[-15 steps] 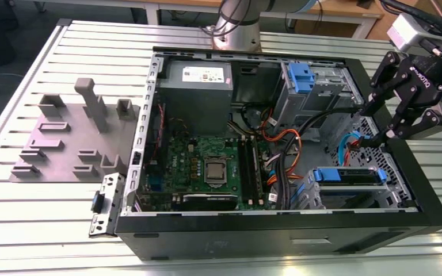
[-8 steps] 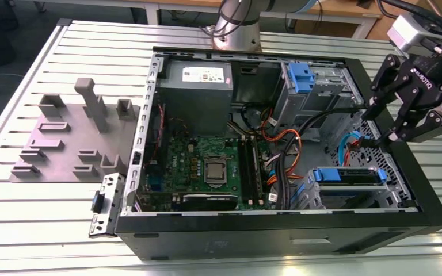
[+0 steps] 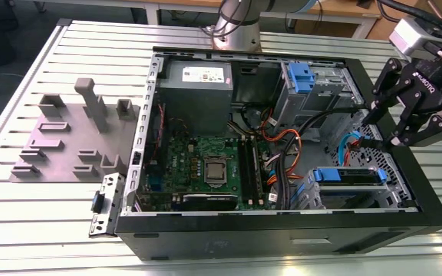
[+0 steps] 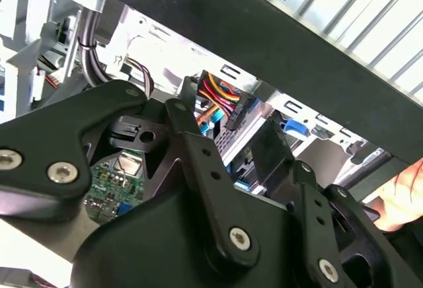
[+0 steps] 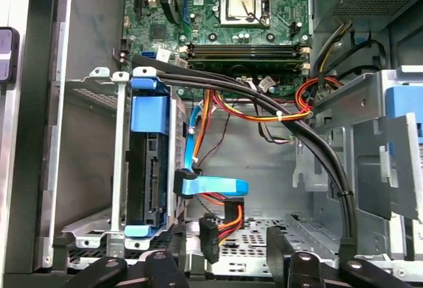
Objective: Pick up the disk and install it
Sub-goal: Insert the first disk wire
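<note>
One open computer case (image 3: 282,227) lies on its side on the slatted metal counter (image 3: 21,207), taking up the centre and right of the exterior view. The disk (image 3: 349,176), framed by its blue bracket, already sits in a drive cage at the lower right of the frame, inside the case and close to its right wall. In the first wrist view the disk (image 5: 149,169) stands on edge in the metal cage at the left of the frame, blue bracket parts at its upper and lower ends, with its connector side facing up out of the case.

At the right edge of the exterior view the black gripper (image 3: 386,135) hangs above the case's right wall, just above and to the right of the disk and not touching it. Its fingers are spread apart and hold nothing. In the first wrist view the gripper (image 5: 228,252) reaches up from the lower edge of the frame, with a blue flat cable (image 5: 213,186) and a bundle of red, orange and yellow wires (image 5: 264,111) lying between it and the motherboard (image 5: 228,17) at the upper centre.

A grey moulded fixture (image 3: 67,138) rests on the counter at the left of the exterior view, well apart from the gripper.
</note>
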Motion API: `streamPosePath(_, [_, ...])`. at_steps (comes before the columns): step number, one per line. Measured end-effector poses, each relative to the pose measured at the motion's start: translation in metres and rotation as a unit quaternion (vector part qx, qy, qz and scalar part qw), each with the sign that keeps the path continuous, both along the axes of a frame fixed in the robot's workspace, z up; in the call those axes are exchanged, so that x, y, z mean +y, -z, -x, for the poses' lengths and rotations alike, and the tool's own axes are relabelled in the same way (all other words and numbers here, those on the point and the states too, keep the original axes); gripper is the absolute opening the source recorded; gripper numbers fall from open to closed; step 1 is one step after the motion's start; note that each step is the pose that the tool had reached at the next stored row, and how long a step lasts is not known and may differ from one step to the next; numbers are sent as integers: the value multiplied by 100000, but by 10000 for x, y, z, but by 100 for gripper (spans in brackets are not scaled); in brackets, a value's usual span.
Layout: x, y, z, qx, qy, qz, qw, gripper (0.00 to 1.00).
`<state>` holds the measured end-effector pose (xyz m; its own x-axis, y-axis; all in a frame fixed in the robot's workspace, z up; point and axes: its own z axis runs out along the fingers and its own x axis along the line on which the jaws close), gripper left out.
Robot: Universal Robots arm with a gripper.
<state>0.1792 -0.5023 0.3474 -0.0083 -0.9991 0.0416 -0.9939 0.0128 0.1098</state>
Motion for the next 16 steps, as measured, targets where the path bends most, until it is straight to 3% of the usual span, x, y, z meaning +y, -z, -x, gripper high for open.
streamPosePath(4, [-9,9,0,-1,3,35,100000,58])
streamPosePath(5, [-9,10,0,-2,2,34,100000,52])
streamPosePath(6, [-12,12,0,1,2,63,100000,52])
streamPosePath(7, [-15,13,0,1,4,178,100000,45])
streamPosePath(11, [-33,16,0,-2,1,621,99998,45])
streamPosePath(14, [-35,19,0,-2,1,670,99998,44])
streamPosePath(15, [-36,20,0,-1,2,668,99998,36])
streamPosePath(16, [-36,21,0,-1,2,684,99998,36])
